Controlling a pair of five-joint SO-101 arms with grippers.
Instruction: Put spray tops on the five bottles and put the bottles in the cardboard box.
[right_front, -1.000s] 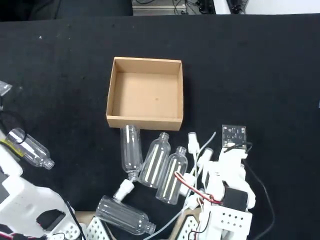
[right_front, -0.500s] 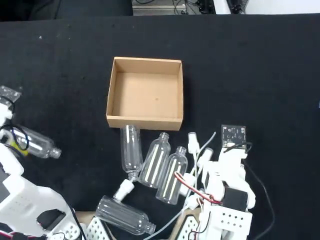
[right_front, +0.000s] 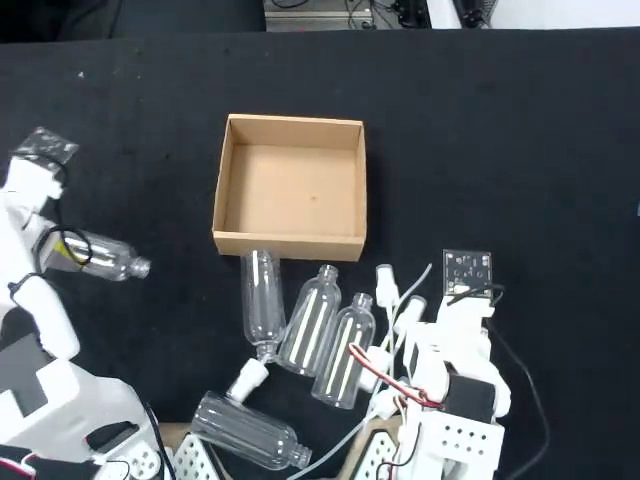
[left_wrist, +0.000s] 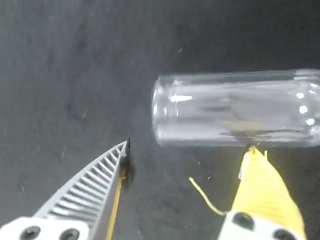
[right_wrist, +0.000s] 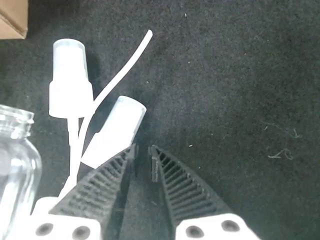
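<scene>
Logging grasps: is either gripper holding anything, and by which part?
Nothing is held. The left gripper is open beside a clear bottle; the right gripper is shut, empty, by the spray tops.

Even, bright light, probably overhead; faint shadows; glare on bottle (left_wrist: 235, 107).

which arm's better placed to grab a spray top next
Right. The right gripper sits right beside the loose spray tops. The left gripper is far across the table, open next to a lone bottle.
</scene>
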